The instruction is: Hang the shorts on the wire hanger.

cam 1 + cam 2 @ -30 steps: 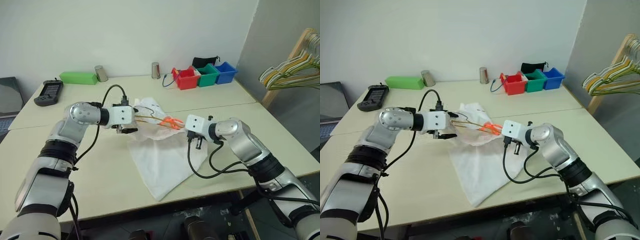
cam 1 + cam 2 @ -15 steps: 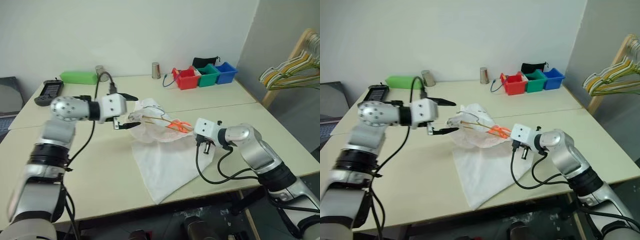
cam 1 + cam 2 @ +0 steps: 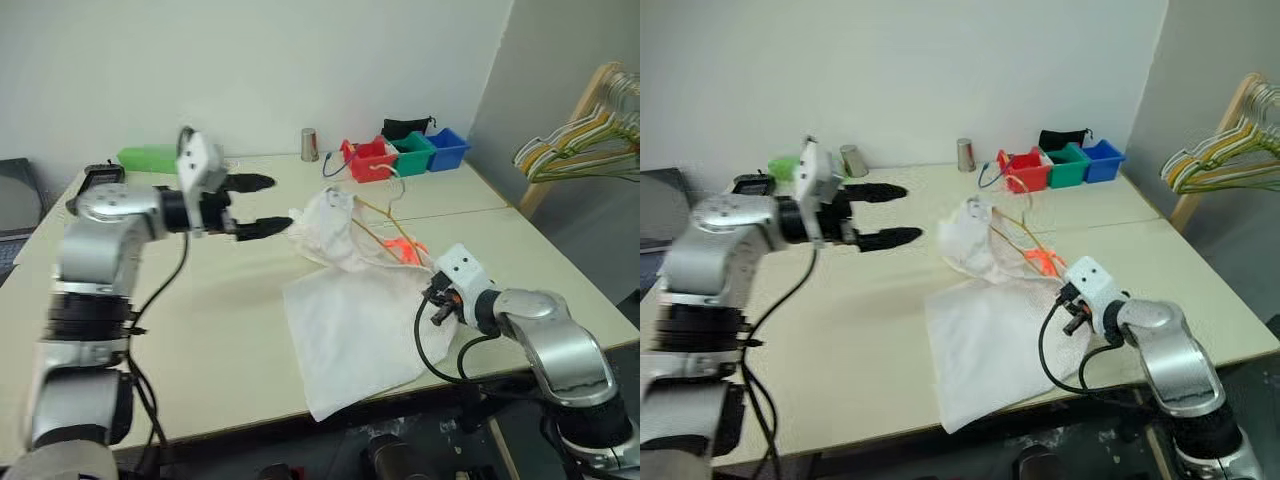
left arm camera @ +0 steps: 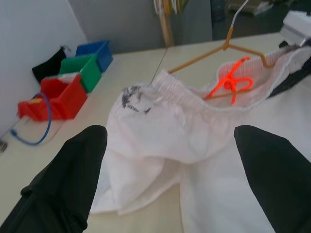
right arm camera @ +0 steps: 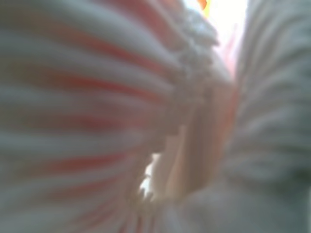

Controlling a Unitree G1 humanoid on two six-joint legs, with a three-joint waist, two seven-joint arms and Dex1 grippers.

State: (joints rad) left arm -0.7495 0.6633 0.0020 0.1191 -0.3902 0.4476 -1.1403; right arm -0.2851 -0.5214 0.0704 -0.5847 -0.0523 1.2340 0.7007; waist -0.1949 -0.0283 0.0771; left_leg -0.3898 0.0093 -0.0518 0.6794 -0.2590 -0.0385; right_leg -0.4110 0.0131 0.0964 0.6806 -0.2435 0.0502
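The shorts (image 3: 350, 290) are lying mid-surface, their waistband bunched up over the hanger (image 3: 375, 222), which is slanting from its hook at the far side down to the right claw (image 3: 432, 290) — that claw is clamping shut on waistband cloth at the near right end. The left claw (image 3: 262, 204) is hovering wide open and empty just left of the raised waistband, so it is the nearer one to that free left edge, which lies to its right.

A pale cream desk (image 3: 200, 330) carries large white thin-fabric shorts (image 3: 360, 330) spread toward its front edge. Along the far edge stand red (image 3: 368, 158), green (image 3: 413, 152) and blue (image 3: 445, 147) plastic bins, a small metal cup (image 3: 309, 144), a flat green box (image 3: 147, 156) and a dark handset (image 3: 100, 175).
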